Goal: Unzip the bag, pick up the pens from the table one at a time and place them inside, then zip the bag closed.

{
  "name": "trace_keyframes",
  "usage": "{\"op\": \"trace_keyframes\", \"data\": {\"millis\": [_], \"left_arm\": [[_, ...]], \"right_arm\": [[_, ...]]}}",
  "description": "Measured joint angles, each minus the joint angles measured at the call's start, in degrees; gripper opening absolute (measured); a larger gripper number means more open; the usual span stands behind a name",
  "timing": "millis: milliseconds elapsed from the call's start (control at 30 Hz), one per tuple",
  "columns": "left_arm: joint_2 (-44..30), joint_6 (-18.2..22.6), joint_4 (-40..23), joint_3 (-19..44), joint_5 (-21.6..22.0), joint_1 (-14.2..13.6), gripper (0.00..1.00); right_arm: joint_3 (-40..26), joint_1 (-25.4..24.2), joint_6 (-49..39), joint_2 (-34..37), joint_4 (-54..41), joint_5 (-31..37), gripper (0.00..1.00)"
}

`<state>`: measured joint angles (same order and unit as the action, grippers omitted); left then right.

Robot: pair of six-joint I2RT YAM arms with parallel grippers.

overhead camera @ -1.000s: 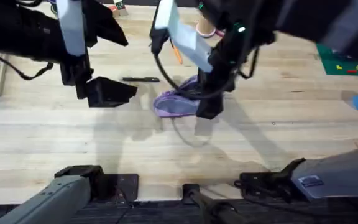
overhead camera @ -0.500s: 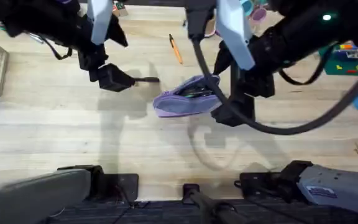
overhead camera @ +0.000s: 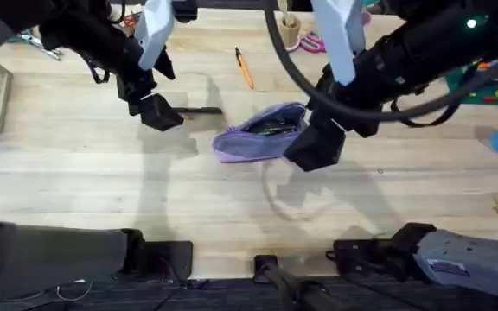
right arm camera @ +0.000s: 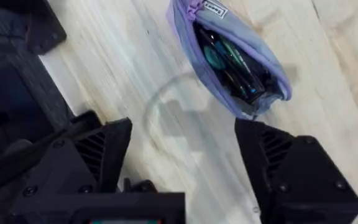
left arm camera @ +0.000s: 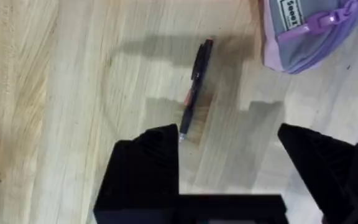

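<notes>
Your lavender pencil pouch (overhead camera: pixel 259 136) lies on its side near the middle of the pale butcher-block surface (overhead camera: pixel 76 181), its soft fabric slumped and its zipper open along the top; through the right wrist camera you can look straight into the gaping mouth (right arm camera: pixel 232 65) and see dark and teal slim shapes already inside, with a small white label at one end. The black pen (left arm camera: pixel 194 84) lies flat on the planks just beside the pouch's end, slim and glossy with a reddish band partway along. Your left claw (left arm camera: pixel 229 158) hovers right over that pen with its blocky black fingers spread wide apart and nothing between them. The orange pen (overhead camera: pixel 245 67) with its dark tip lies farther back on the wood, apart from the pouch. Your right claw (right arm camera: pixel 185 155) hangs just beside the pouch's near end, its two ribbed black fingers also held well apart and empty, casting a soft shadow on the grain.
</notes>
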<state>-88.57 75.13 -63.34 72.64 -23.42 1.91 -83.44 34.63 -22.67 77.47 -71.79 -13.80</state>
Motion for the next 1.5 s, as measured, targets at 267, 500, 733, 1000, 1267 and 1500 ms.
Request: {"op": "trace_keyframes", "data": {"millis": [267,500,733,1000,1267,1500], "left_arm": [[-2.53,0.01,4.33,0.02,0.39,0.00,0.993],[-5.60,-0.01,6.60,0.02,0.63,0.00,0.994],[-8.64,0.00,9.47,0.04,0.79,0.00,0.993],[-11.10,-0.01,12.40,0.07,5.31,-2.04,0.994],[-14.31,-0.01,12.68,0.07,12.80,-7.11,0.995],[-18.05,-0.04,10.55,0.21,15.46,-7.65,0.995]], "right_arm": [[-1.78,0.00,7.01,-0.02,-0.08,-0.02,0.996],[-4.93,0.00,8.82,-3.31,0.00,-0.07,0.995],[-5.68,0.00,9.02,-5.62,-0.04,-0.22,0.996],[-5.68,0.00,9.04,-5.57,0.02,-0.22,0.996],[-5.68,0.00,9.17,-5.57,0.02,0.09,0.996],[-5.68,0.00,9.17,-5.57,0.07,1.11,0.996]]}}
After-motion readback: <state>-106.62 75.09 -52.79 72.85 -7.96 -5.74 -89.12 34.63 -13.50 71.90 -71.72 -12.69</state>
